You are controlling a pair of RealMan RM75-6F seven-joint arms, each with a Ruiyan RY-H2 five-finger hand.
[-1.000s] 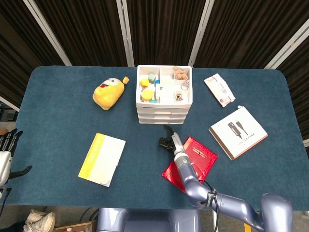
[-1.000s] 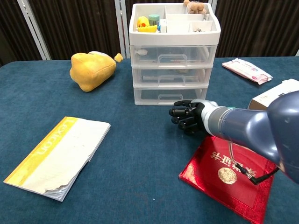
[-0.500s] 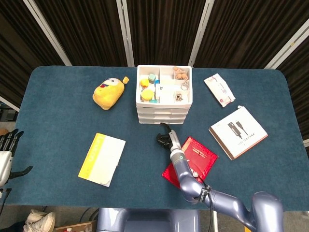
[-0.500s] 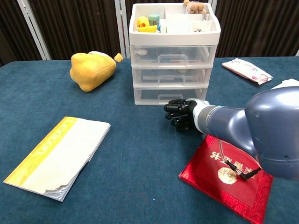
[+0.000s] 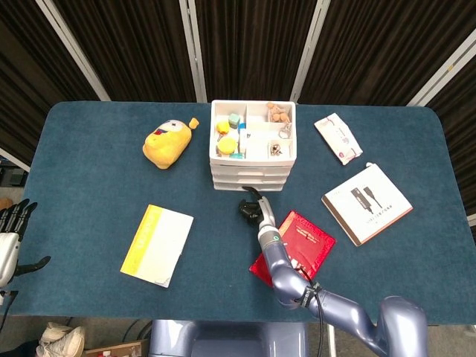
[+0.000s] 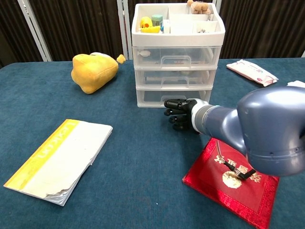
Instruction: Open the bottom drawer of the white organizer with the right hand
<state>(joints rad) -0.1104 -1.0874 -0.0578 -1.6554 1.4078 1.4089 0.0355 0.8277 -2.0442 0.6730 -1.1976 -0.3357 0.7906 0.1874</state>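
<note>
The white organizer (image 5: 253, 158) (image 6: 177, 39) stands at the table's far middle, three drawers under an open top tray of small items. Its bottom drawer (image 5: 249, 185) (image 6: 151, 98) sits flush with the two above it. My right hand (image 5: 251, 207) (image 6: 180, 113) hovers low over the table just in front of that drawer's handle, its dark fingers curled in and holding nothing; the fingertips reach close to the drawer front. Whether they touch it I cannot tell. My left hand (image 5: 9, 236) hangs off the table's left edge with its fingers spread.
A yellow plush toy (image 5: 167, 143) (image 6: 93, 71) lies left of the organizer. A yellow-and-white booklet (image 5: 158, 244) (image 6: 59, 160) lies front left. Under my right forearm is a red booklet (image 5: 309, 238) (image 6: 233, 188). A white box (image 5: 367, 203) and a packet (image 5: 338, 138) (image 6: 251, 71) lie at the right.
My right hand has slid left and forward over the table, from beside the red booklet to just in front of the bottom drawer. The drawer has not moved.
</note>
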